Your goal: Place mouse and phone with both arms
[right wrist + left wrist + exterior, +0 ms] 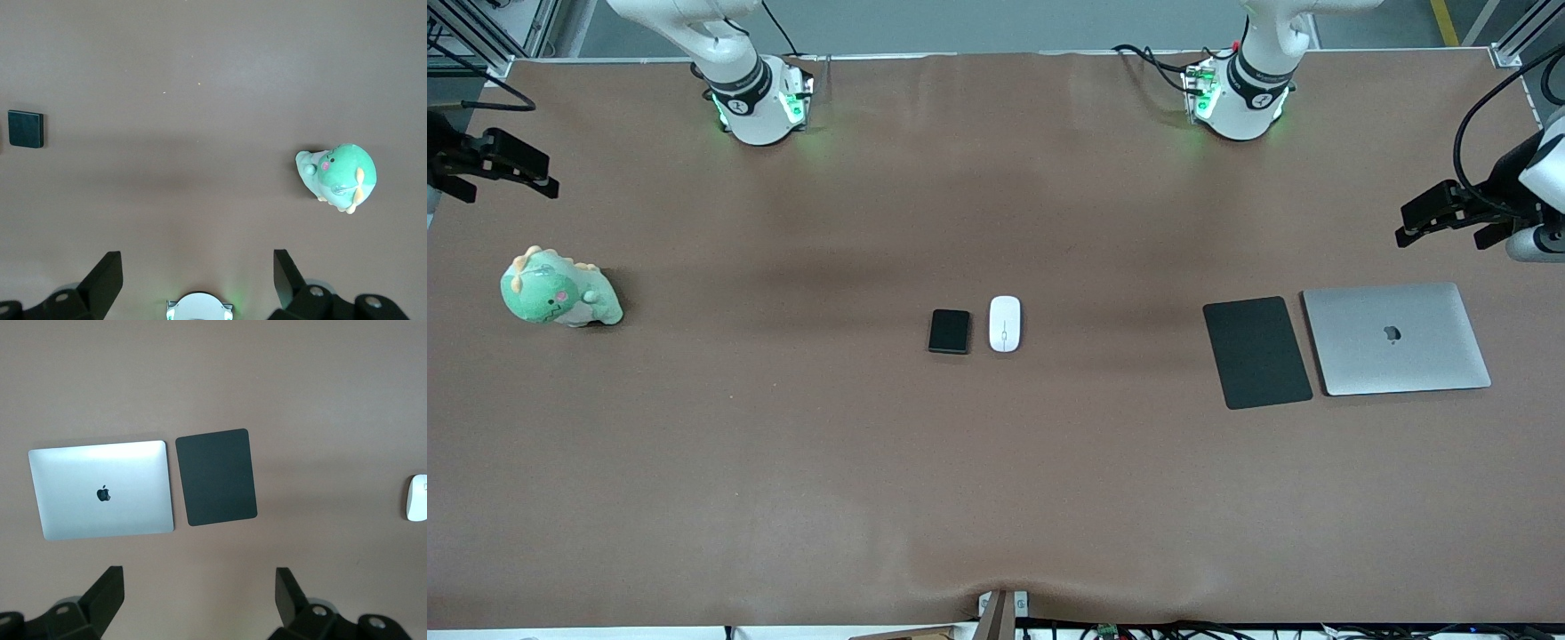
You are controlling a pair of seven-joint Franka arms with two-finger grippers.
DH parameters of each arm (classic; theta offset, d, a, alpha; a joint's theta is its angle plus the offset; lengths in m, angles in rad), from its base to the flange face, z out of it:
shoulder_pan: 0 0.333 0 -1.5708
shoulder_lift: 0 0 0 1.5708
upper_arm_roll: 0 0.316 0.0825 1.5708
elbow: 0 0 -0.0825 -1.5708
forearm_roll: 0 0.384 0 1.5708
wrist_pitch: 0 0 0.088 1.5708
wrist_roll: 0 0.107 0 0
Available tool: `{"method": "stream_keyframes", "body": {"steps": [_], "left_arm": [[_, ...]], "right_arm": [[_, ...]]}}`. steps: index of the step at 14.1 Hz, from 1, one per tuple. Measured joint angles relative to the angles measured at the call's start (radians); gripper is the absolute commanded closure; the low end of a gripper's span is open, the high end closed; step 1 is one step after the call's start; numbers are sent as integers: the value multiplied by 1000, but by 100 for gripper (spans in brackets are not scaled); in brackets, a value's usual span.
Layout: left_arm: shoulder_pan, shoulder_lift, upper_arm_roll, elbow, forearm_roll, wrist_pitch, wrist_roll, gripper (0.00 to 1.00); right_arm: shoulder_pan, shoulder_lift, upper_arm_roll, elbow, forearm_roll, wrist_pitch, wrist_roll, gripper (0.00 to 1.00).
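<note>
Mouse [1005, 324] beside phone [949, 331], jaws apart

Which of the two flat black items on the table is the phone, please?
The phone is the small glossy black slab beside the white mouse mid-table; the larger matte mouse pad lies beside the laptop.

Brown table [996, 489], plain, unpatterned. White mouse [1005, 324], thin grey line down top. Glossy black phone [949, 332]. Matte black mouse pad [1256, 352]. Silver laptop [1396, 339], dark logo on lid. Mint-green plush dinosaur [559, 291], pink cheek, pale orange spikes. White arms, black bands, green lights at bases. Black left tool [200, 597]; black right tool [198, 277].
</note>
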Motion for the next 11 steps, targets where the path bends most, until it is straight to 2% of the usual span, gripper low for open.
{"method": "stream_keyframes", "body": {"steps": [6,9,11], "left_arm": [[-2,0,-8,4,0,0,-2,0],[-1,0,-8,4,0,0,-3,0],[0,0,-8,4,0,-1,-15,0]], "right_arm": [[51,2,1,0,1,0,0,0],[53,17,-3,1,61,4,0,0],[53,21,-7,47,86,4,0,0]]}}
